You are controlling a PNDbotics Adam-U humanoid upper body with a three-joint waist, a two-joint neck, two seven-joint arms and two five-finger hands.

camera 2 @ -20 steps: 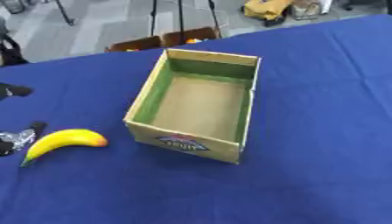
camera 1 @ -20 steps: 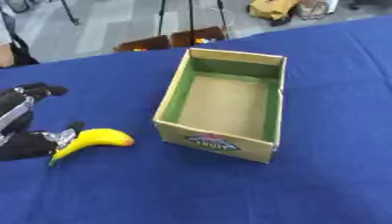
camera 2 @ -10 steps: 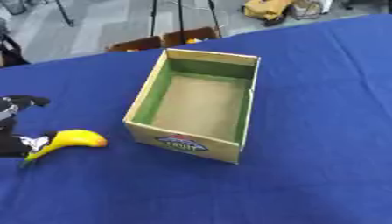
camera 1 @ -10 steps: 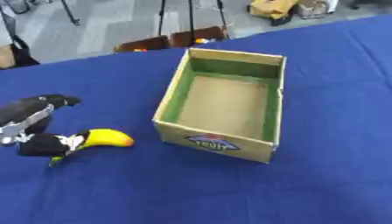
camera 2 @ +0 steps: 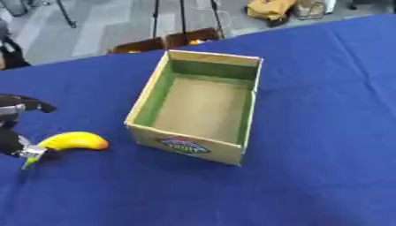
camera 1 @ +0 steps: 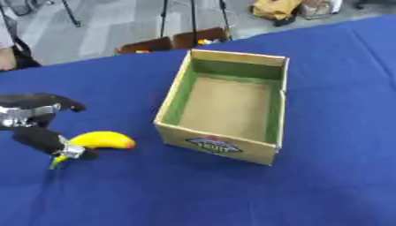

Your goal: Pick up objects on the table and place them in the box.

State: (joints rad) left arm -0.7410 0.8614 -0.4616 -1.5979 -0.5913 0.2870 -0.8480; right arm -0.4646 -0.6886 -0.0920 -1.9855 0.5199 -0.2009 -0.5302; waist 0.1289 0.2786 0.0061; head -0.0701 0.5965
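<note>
**A:** What is the left hand [camera 1: 37,126] doing?

**B:** It comes in from the left edge with its fingers spread apart, only one of them over the stem end of the banana [camera 1: 99,140]. They have not closed on it. The right hand shows in neither view.

**A:** And the banana itself?

**B:** It lies flat on the blue table [camera 1: 333,110], its rounded yellow body pointing away from the hand toward the box [camera 1: 224,106]. The box sits open-topped and empty to the hand's right, near the fruit but not touching it.

**A:** How will it handle?

**B:** I'd judge it light, smooth-skinned and a little soft, so it could roll or slip in curled fingers, and a hard pinch might bruise it. The stem end is narrow. Wrapping round the thicker middle, across the curve, looks the safer hold before carrying it over the box's near wall.
</note>
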